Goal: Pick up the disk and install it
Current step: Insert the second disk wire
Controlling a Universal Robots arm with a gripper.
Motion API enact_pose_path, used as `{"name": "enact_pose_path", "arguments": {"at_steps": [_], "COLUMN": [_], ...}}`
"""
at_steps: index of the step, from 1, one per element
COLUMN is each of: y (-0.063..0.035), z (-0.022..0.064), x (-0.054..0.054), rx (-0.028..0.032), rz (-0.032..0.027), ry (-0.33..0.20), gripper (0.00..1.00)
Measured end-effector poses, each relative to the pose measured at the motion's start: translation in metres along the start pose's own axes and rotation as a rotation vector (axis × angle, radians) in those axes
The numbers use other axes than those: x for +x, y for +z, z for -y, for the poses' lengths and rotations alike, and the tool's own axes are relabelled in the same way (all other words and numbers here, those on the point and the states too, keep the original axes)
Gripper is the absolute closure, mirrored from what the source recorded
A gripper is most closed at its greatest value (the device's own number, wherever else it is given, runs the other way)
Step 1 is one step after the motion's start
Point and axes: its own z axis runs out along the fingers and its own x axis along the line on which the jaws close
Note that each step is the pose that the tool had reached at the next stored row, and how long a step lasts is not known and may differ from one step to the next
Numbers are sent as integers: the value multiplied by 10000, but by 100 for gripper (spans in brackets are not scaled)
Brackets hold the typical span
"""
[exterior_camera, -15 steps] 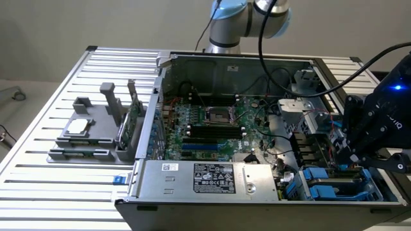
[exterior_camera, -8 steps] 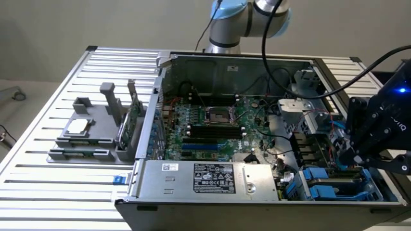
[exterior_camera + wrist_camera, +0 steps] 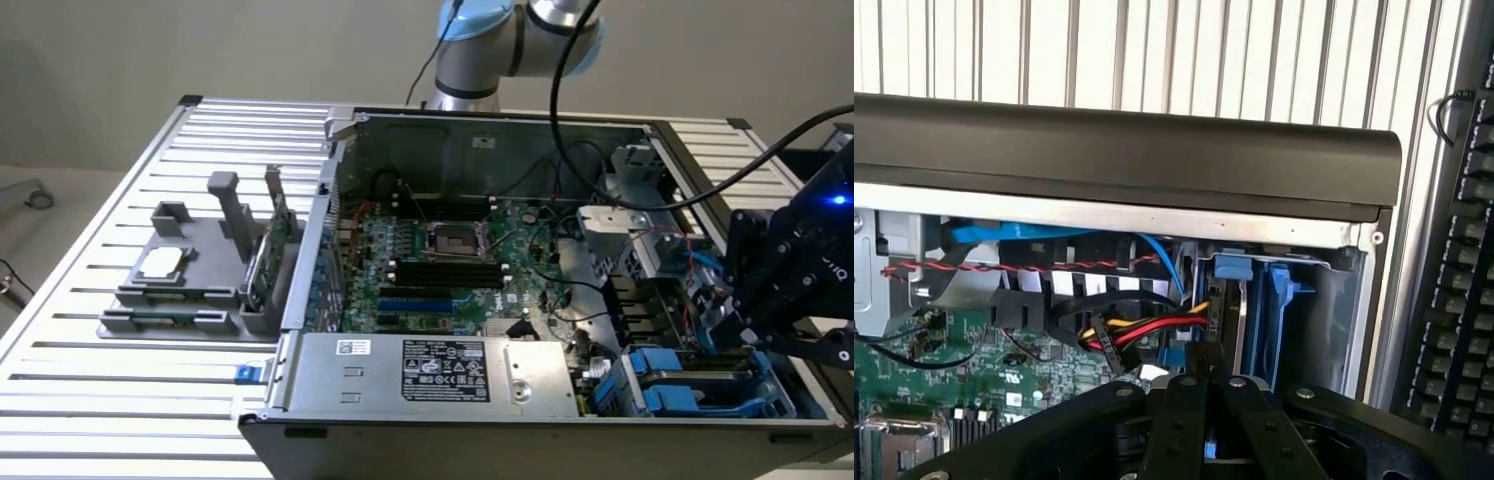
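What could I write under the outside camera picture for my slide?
Robot tool, shut, reaches into the open computer case over the blue drive bays.

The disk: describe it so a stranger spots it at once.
Start at the open computer case on the slatted table. Go to its front corner at the exterior view's right, under the gripper. The disk stands among blue plastic carriers, unlike the green motherboard.

A ribbed aluminium tabletop (image 3: pixel 107 385) carries an open computer case (image 3: pixel 534 400), a grey parts holder (image 3: pixel 187 290) and a black keyboard (image 3: pixel 1459 280).
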Motion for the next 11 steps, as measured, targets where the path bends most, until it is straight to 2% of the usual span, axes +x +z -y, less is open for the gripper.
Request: {"name": "enact_pose_path", "arguments": {"at_steps": [5,11], "y": [57,84], "z": [-5,-19], "x": [-10,-18], "rx": [-66,-90], "rz": [-53,-142], "ry": [-5,-7], "gripper": [89,89]}}
